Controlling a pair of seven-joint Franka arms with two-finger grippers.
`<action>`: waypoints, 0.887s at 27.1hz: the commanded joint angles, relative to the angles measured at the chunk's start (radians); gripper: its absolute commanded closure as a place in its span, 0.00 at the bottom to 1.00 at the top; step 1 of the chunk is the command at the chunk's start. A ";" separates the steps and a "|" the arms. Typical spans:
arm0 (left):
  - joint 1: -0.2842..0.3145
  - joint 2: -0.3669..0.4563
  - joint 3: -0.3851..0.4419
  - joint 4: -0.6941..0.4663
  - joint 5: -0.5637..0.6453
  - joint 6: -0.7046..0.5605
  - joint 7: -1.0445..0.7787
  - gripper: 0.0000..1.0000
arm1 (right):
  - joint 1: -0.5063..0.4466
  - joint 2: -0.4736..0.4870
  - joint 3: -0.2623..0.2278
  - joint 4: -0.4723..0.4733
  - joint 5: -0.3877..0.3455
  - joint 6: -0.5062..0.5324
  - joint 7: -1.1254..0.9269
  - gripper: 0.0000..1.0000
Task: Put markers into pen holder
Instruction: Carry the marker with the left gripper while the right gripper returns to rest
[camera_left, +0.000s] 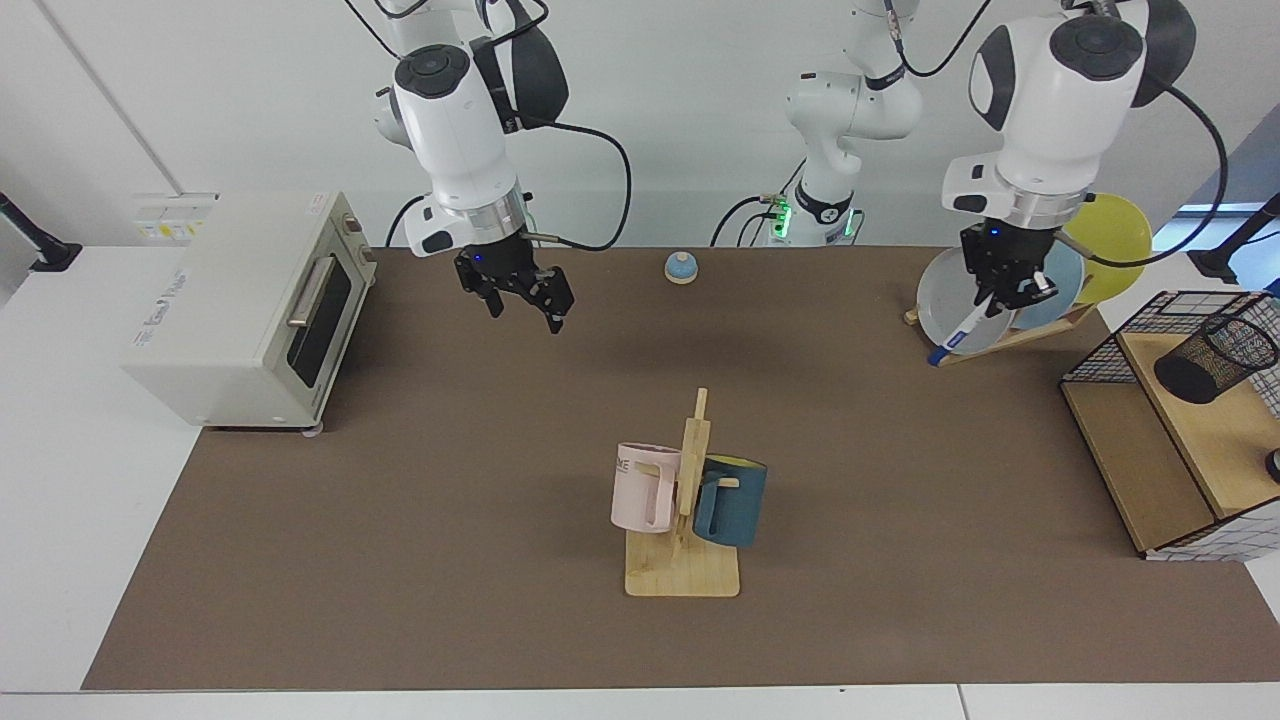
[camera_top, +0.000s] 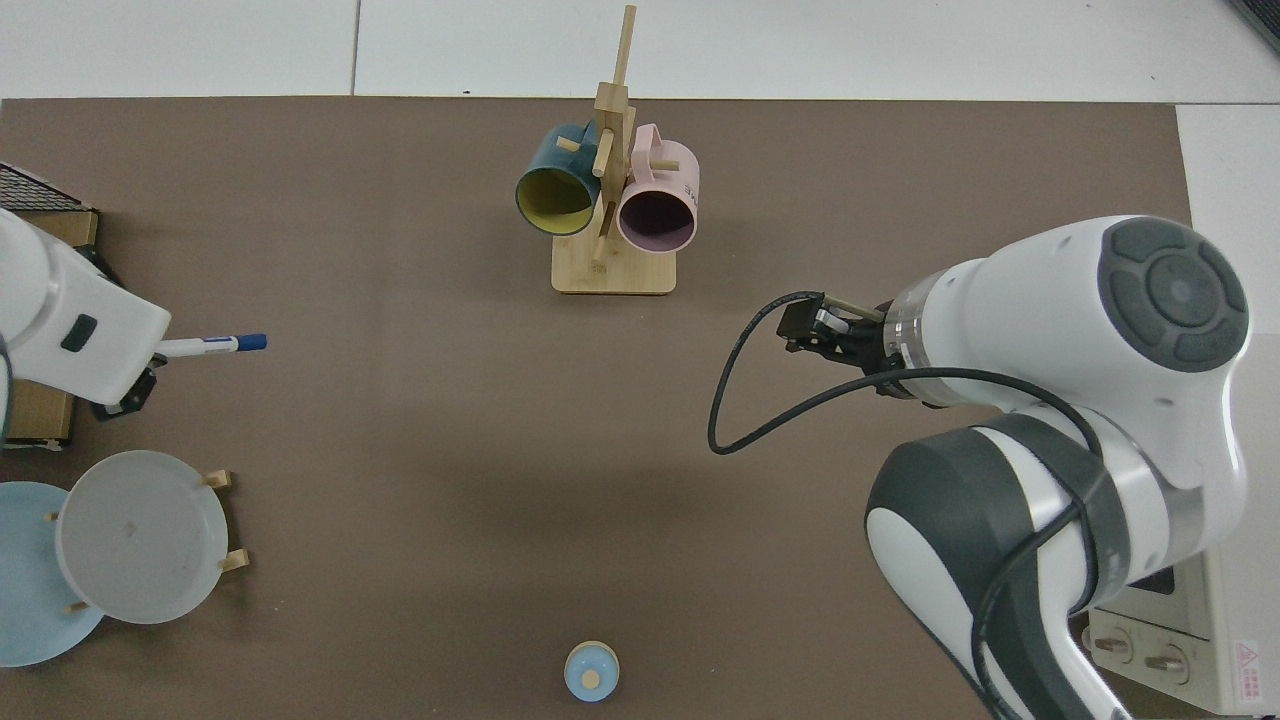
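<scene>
A: Where is the marker (camera_left: 958, 329)?

B: Gripped by one end in the left gripper (camera_left: 1010, 290) jaws, well short of the pen holder (camera_left: 1215, 358), slanted.

A: The risk?

B: The holder's rim could be struck and it tipped. The right gripper (camera_left: 525, 292) waits, jaws open.

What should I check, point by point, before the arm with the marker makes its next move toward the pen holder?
1. Marker held by left gripper: ok, shut on its white end, blue cap hanging down.
2. Pen holder standing upright: ok, it stands upright on the wire rack, mouth up.
3. Nothing inside the pen holder: cannot tell.
4. Room beside the marker: not ok, in the facing view the marker overlaps the grey plate; the real gap is unclear.
5. Right gripper out of the way: ok, open and holding nothing, near the toaster oven.
</scene>
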 joint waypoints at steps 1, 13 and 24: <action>-0.005 -0.008 0.114 0.005 0.058 -0.027 0.029 1.00 | -0.080 -0.041 0.013 -0.026 -0.054 -0.021 -0.197 0.00; -0.004 0.006 0.211 0.037 0.200 -0.010 0.240 1.00 | -0.247 -0.102 0.009 -0.007 -0.051 -0.167 -0.564 0.00; -0.004 0.092 0.219 0.158 0.404 -0.010 0.341 1.00 | -0.312 -0.108 0.010 0.028 -0.035 -0.213 -0.756 0.00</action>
